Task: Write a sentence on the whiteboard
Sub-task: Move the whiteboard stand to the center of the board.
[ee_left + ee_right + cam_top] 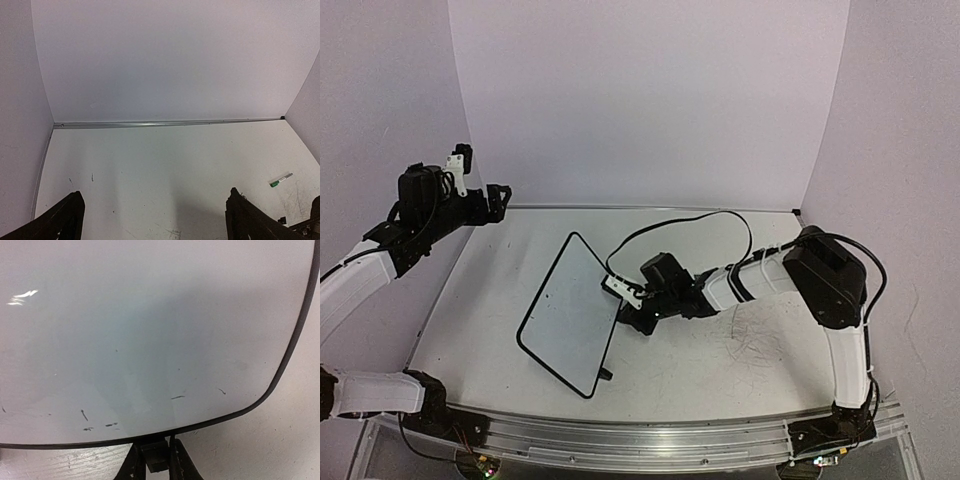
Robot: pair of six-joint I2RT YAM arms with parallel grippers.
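- Fingers (132,465) of the right gripper (154,452) stood close together. They pinched a small black foot (154,460) at the edge of the whiteboard (150,330), so the gripper held the board by that foot.
- From the right wrist the board filled nearly the whole view. Its thin black rim (295,335) curved round one corner.
- Its white face carried a few short dark flecks (100,425) near the gripped edge and a spot of glare (22,296) far from it.
- From above, the board sat left of the middle of the table (720,370), turned on a diagonal, with a second foot (606,375) jutting from its near right side. Whether it lay flat or was raised at the gripped edge could not be told.
- The right arm (750,275) stretched low across the table from the right side to the board, a black cable (690,215) looping above it.
- Faint grey scribbles (755,335) marked the table just near of that arm, apart from the board.
- A green-capped marker (281,180) lay on the table far to the right in the left wrist view, well clear of that wrist's fingers.
- The left gripper (156,200) was up by the left wall, well apart from the board. Its fingers (65,220) were spread wide with nothing between them.
- It faced the plain back wall (165,60).
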